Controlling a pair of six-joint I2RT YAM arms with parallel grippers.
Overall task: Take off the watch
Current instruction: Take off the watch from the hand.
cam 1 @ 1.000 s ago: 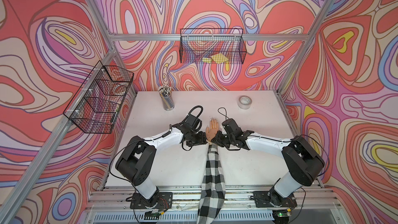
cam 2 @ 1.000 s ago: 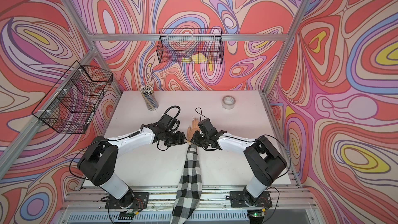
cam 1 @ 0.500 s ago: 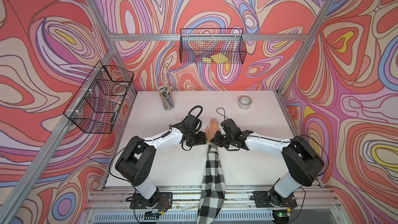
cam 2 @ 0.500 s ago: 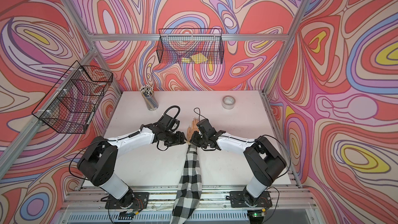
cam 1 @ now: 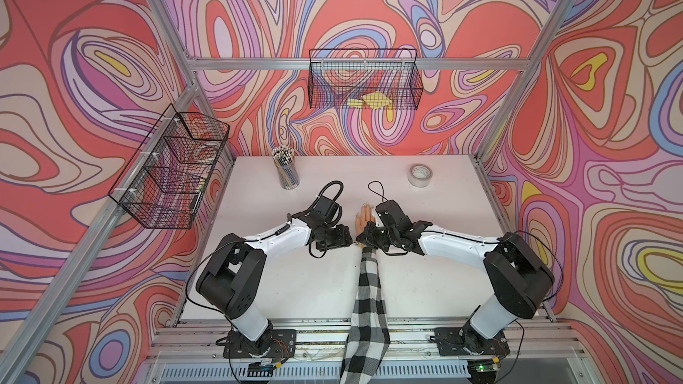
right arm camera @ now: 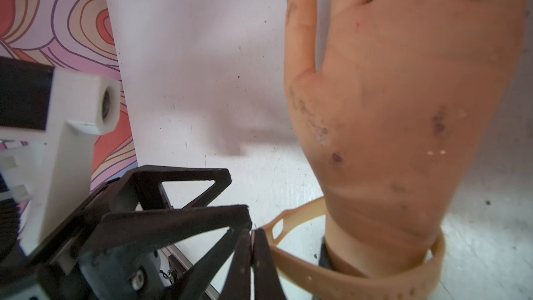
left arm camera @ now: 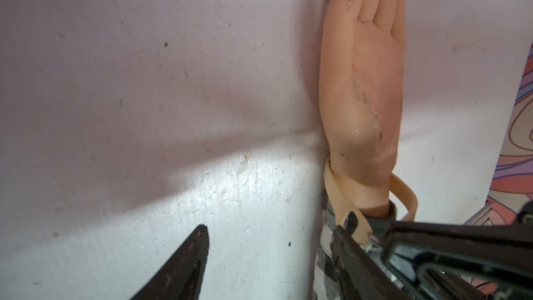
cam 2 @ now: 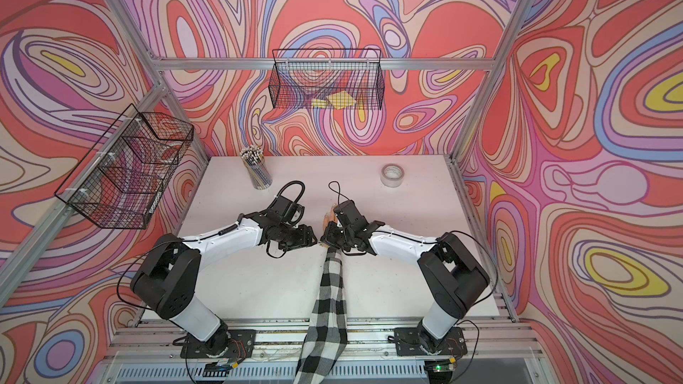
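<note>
One mannequin hand wears watch; right gripper pinches it, left gripper released.

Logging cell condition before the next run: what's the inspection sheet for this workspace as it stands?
Surface: white table, scuffed and specked.
Job's things: watch strap loose round the mannequin hand's wrist; checkered sleeve on its arm.
Clutter: tape roll and pencil cup at the back.
Grippers: right gripper shut on the watch strap; left gripper open beside the wrist.
Cables: black cable loops over both arms' wrists.
Surroundings: wire baskets on swirl-patterned walls.
</note>
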